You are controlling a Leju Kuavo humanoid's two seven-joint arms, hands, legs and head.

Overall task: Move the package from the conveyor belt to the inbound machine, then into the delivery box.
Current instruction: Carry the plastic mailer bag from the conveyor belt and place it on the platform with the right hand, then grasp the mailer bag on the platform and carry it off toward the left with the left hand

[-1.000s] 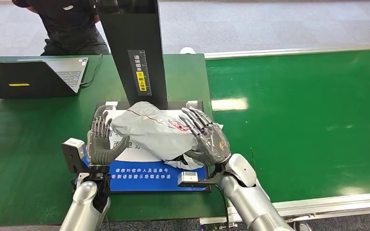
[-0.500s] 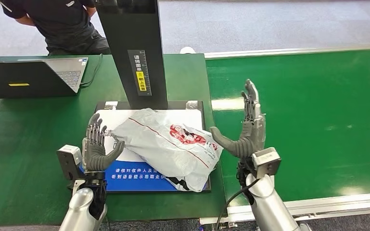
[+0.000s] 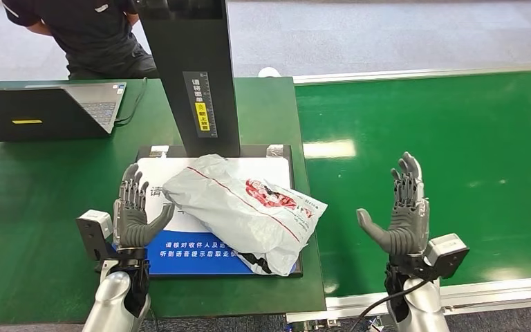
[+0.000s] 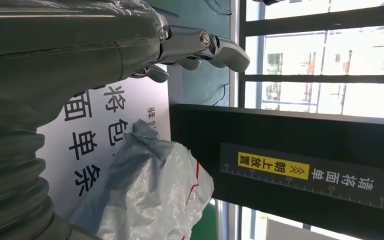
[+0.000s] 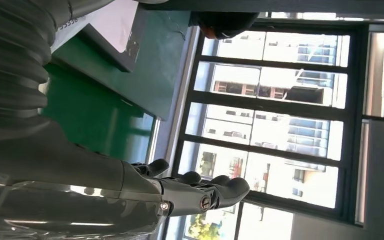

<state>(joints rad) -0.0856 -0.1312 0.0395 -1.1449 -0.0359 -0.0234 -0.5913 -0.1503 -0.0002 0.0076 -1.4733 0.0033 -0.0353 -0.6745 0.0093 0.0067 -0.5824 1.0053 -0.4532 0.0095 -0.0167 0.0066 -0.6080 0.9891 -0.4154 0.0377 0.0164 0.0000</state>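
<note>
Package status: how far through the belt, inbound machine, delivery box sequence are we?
Done: the package is off the conveyor belt and lies on the inbound machine's platform, under its black column. In hand: nothing. The left hand is open beside the bag, and the right hand is open over the belt. Left: pick it up again and put it in the delivery box.

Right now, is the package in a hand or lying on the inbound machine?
Lying on it. The package rests on the inbound machine platform; the left hand stands open beside it, and the right hand is open over the conveyor belt.
</note>
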